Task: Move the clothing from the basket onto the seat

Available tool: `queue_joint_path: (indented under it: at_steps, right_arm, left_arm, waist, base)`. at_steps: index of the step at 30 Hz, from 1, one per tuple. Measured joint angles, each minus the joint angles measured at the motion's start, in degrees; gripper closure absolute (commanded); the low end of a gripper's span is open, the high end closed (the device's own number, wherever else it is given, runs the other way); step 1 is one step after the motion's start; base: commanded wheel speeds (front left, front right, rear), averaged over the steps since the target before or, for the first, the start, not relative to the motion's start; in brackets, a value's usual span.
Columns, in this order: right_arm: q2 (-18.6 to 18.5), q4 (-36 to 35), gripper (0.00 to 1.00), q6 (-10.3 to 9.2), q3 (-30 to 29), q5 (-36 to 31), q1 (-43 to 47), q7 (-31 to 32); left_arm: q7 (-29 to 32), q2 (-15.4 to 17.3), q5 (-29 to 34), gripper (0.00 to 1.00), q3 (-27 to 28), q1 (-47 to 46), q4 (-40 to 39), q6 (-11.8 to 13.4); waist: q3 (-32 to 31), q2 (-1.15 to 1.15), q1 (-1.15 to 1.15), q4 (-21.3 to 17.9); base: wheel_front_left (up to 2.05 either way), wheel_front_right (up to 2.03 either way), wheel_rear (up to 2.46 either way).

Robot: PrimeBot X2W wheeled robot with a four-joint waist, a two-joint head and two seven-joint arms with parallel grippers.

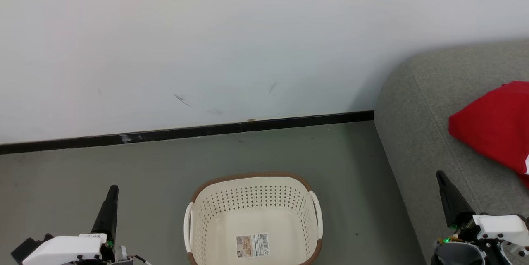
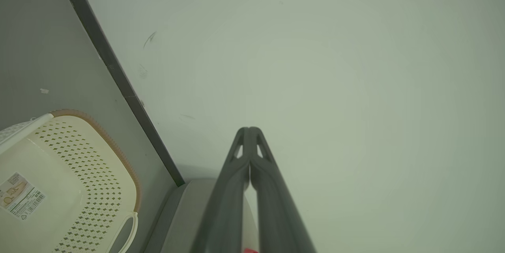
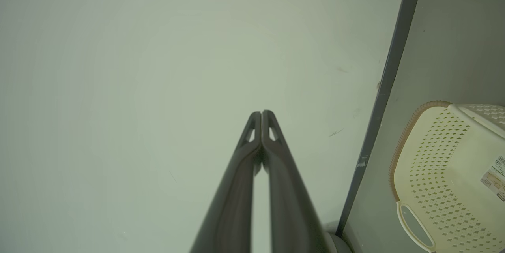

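**Task status.** I judge the transfer complete or close to it. The laundry basket stands on the grey floor in front of me, near the black skirting board. The part of its interior that shows holds no fabric, and its near edge is cut off in the head view. The red clothing lies on the grey sofa to my right, well apart from the basket. A white stripe runs along its lower hem at the frame edge, with more red below it. I cannot tell whether that is one garment or two, so a check of the sofa is the only item I see left.

**End effectors.**
- Left end effector: clenched, fingertips touching, grasping nothing, left of the basket.
- Right end effector: likewise clenched with nothing between its fingers, and in the head view it overlaps the sofa's near edge.

**Markings.** One barcode label is stuck to the basket floor. It carries a small product picture, a barcode and lines of print too small to read. No brand name can be made out.
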Motion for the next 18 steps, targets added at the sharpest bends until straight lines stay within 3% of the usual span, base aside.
queue_joint_path:
  at_steps: [18]
  right_arm:
    - [0.02,0.01,1.0,0.0,-0.1,0.0,-0.01,0.01]
  left_arm:
    - [0.0,0.0,0.0,1.0,0.05,0.0,-0.1,0.0]
  waist:
    - [0.0,0.0,-0.01,0.0]
  base:
    - [0.0,0.0,0.0]
